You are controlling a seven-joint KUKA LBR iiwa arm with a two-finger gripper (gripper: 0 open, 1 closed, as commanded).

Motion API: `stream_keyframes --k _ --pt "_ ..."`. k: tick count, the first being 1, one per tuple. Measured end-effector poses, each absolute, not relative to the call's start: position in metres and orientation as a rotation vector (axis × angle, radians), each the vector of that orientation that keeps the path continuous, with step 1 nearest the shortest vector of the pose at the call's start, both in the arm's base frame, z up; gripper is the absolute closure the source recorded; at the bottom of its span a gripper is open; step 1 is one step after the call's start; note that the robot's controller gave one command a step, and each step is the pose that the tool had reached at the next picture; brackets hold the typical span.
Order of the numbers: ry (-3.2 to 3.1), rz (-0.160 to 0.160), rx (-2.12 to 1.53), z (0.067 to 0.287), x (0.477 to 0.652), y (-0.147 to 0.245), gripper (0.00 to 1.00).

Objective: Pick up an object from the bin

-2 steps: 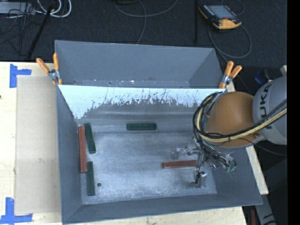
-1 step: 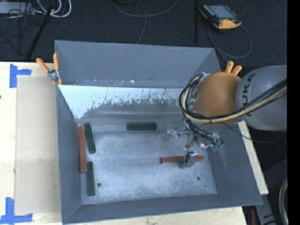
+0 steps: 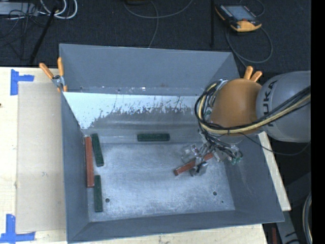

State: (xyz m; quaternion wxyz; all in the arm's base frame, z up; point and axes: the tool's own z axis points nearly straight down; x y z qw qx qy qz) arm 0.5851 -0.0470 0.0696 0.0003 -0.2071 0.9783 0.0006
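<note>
**Brown stick under the gripper, right side of the bin**

The gripper (image 3: 197, 168) is down over a reddish-brown stick (image 3: 182, 170) that lies flat and slanted on the floor of the bin (image 3: 152, 70), nearer the right wall. I cannot tell whether the gripper is open or closed. The stick looks light, stiff and smooth, and is probably best pinched across its narrow width near the middle.

There are two brown sticks: this one and a second brown stick (image 3: 89, 161) along the left wall. There are three dark green sticks: two by the left wall (image 3: 97, 150) (image 3: 97, 193) and one near the back wall (image 3: 153, 137).

A robotics lab: a cable-wrapped KUKA arm (image 3: 287, 105) reaches into a grey metal bin (image 3: 147, 70), and the dark carpet (image 3: 152, 29) behind is strewn with loose cables (image 3: 66, 6) and orange-and-black handheld devices (image 3: 237, 17).
</note>
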Motion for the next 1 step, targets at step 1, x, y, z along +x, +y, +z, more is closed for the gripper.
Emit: stream_keyframes --k 1 --pt "3.016 -0.003 -0.842 0.2162 0.6019 -0.0281 1.00"
